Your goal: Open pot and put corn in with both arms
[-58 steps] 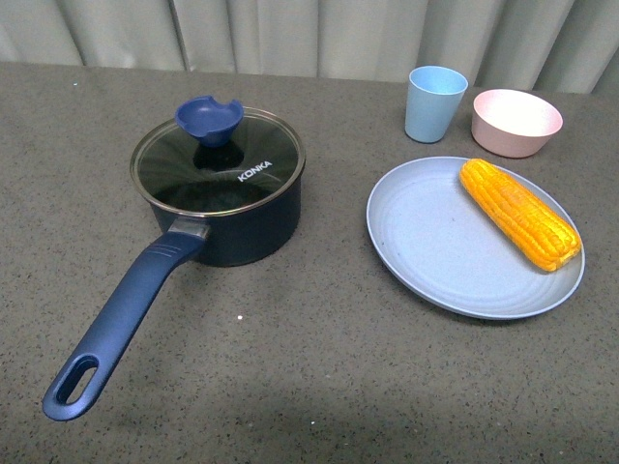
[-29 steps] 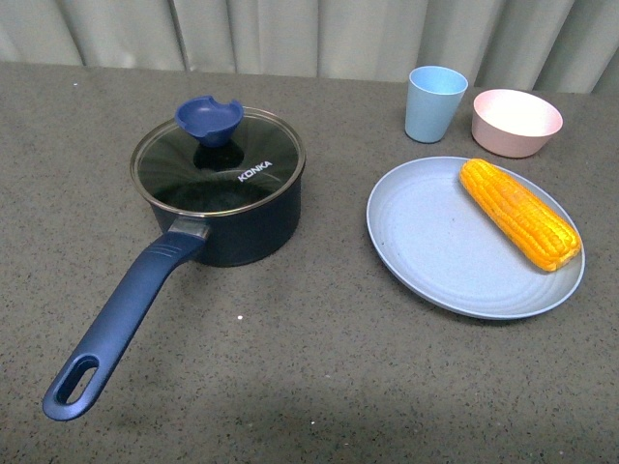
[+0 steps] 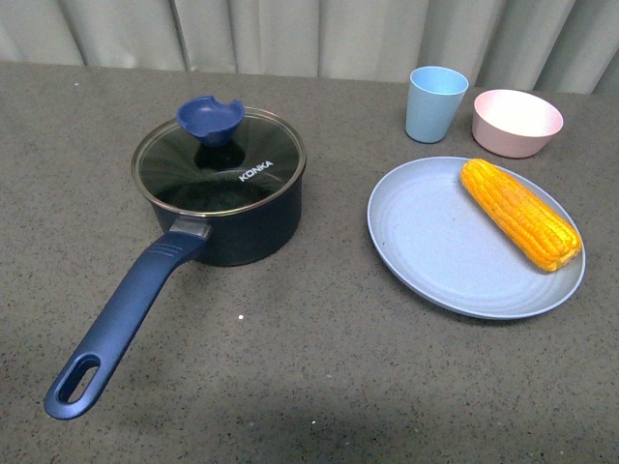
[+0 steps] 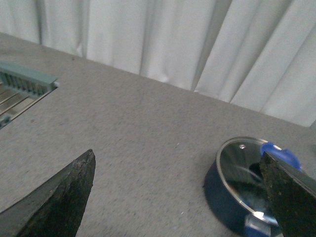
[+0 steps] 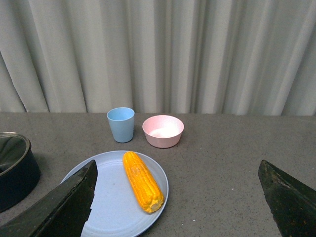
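The dark navy pot (image 3: pixel 232 213) stands left of the table's middle, its KONKA glass lid (image 3: pixel 221 166) on with the blue knob (image 3: pixel 210 118) at the far side; its long blue handle (image 3: pixel 116 324) points toward the near left. The corn (image 3: pixel 520 213) lies on a light blue plate (image 3: pixel 455 242) at the right. Neither arm shows in the front view. My left gripper (image 4: pixel 177 197) is open and empty, with the pot (image 4: pixel 237 192) beside one finger. My right gripper (image 5: pixel 177 197) is open and empty, back from the corn (image 5: pixel 142 180) on the plate (image 5: pixel 111 197).
A light blue cup (image 3: pixel 435 103) and a pink bowl (image 3: pixel 516 122) stand behind the plate, near the curtain. A teal rack edge (image 4: pixel 24 81) shows at the table's side in the left wrist view. The grey table (image 3: pixel 319 358) runs bare toward the front.
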You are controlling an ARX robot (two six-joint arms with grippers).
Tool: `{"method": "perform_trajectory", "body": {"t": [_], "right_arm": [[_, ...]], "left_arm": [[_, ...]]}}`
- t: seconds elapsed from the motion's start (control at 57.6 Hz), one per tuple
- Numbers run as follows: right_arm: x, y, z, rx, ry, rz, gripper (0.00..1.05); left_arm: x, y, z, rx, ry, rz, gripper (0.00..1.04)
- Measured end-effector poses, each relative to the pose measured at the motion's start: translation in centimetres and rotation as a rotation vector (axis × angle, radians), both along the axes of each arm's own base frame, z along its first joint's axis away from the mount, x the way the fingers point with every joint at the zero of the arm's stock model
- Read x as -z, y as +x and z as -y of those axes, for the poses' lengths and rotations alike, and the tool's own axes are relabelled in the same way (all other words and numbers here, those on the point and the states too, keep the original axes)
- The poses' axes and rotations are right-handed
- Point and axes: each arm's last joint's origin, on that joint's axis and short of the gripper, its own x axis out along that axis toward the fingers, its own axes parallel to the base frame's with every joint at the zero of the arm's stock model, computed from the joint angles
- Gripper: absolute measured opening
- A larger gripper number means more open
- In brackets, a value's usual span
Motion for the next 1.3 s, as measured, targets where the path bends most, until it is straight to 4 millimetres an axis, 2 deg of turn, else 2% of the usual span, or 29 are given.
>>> {"method": "perform_trajectory", "body": {"t": [0.104,0.156,0.313,0.452,0.921,1.094,1.268,1.303], "right_arm": [[0.0,0.0,0.0,0.000,0.000,0.000,0.95],[0.0,0.0,0.0,0.000,0.000,0.000,0.95],[0.0,0.0,0.0,0.000,0.000,0.000,0.95],[0.0,0.0,0.0,0.000,0.000,0.000,0.95],[0.0,0.0,0.0,0.000,0.000,0.000,0.95],[0.0,0.0,0.0,0.000,0.000,0.000,0.95],[0.0,0.0,0.0,0.000,0.000,0.000,0.95],[0.0,0.0,0.0,0.000,0.000,0.000,0.95]], "left_arm": [[0.5,5.5,1.5,0.123,-0.018,0.008,0.98],[1.3,7.2,2.4,0.186,-0.022,-0.010,0.98],[4.5,11.2,5.1,0.272,-0.012,-0.112,0.98],[5.5,13.4,6.8,0.312,0.002,-0.129,0.98],[8.0,17.1,10.5,0.434,0.046,-0.112,0.98],[10.0,18.0,10.9,0.446,0.075,-0.148,0.98],[10.3,18.5,10.7,0.438,0.082,-0.152,0.98],[10.4,18.6,10.7,0.437,0.084,-0.152,0.95]]}}
